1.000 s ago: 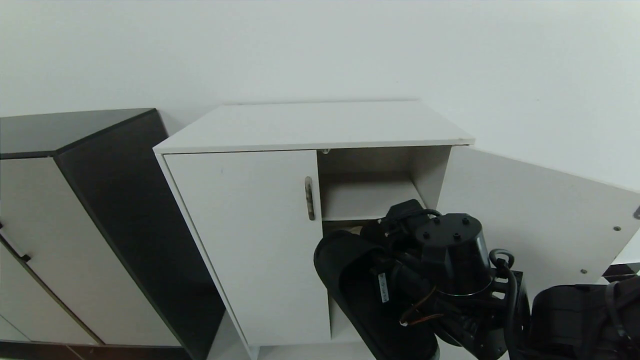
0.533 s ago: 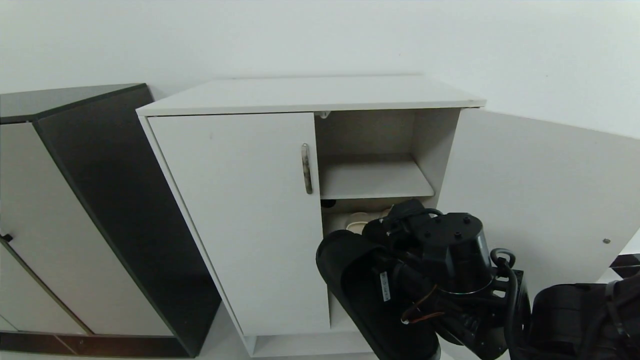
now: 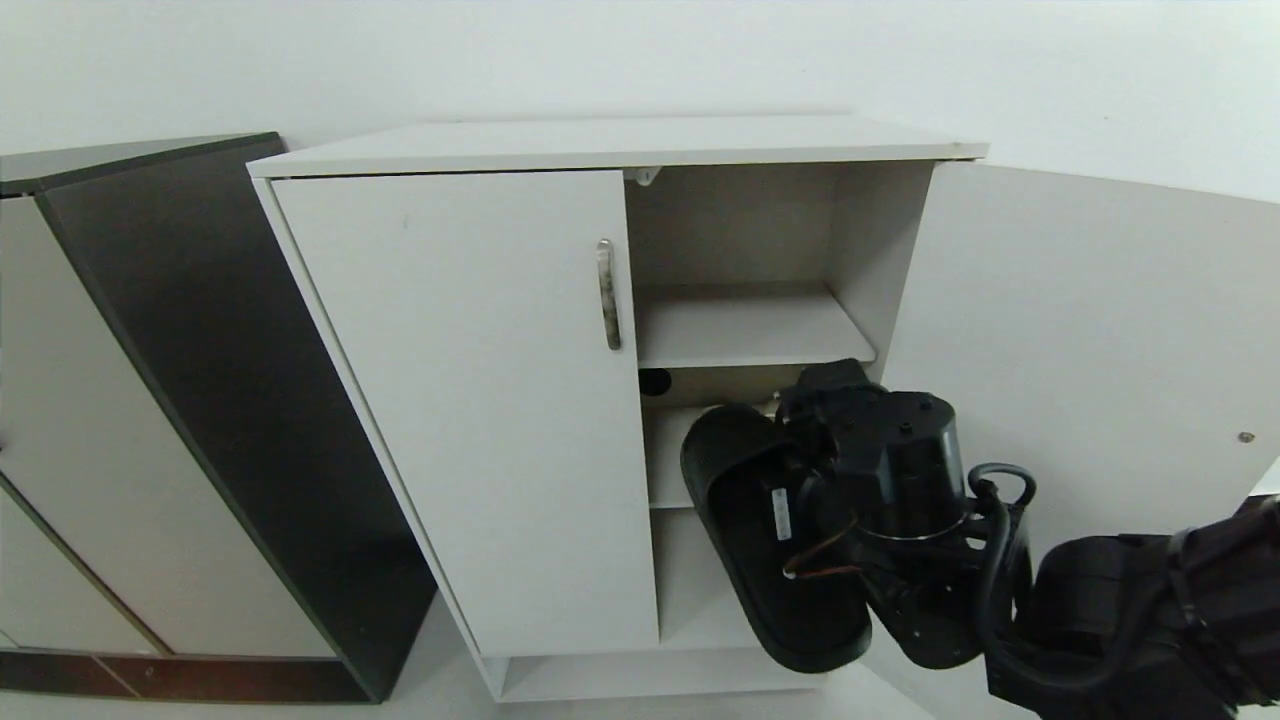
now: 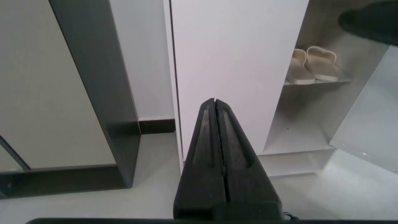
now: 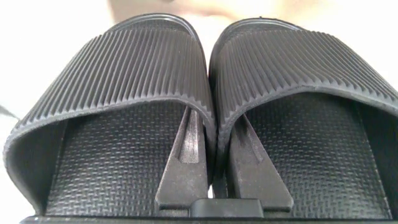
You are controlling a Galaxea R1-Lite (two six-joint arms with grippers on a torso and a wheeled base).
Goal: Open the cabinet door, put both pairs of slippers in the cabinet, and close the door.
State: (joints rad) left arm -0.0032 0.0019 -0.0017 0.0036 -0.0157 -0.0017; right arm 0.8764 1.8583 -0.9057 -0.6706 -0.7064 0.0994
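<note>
The white cabinet (image 3: 620, 145) has its right door (image 3: 1080, 330) swung wide open and its left door (image 3: 480, 400) closed. My right gripper (image 5: 216, 118) is shut on a pair of black slippers (image 3: 770, 540), pinching their adjoining inner sides. It holds them toes up just in front of the open half, at the middle shelf's height. A beige pair of slippers (image 4: 314, 64) lies on that middle shelf inside. My left gripper (image 4: 214, 106) is shut and empty, hanging low in front of the closed left door.
The upper shelf (image 3: 740, 325) is bare. A dark-sided cabinet (image 3: 200, 400) stands close on the left, with a narrow gap between the two. The left door carries a metal handle (image 3: 606, 295). Pale floor (image 4: 155, 168) lies in front.
The head camera has moved, so the cabinet sits higher in the picture. My right gripper has carried the black slippers up and closer to the open compartment.
</note>
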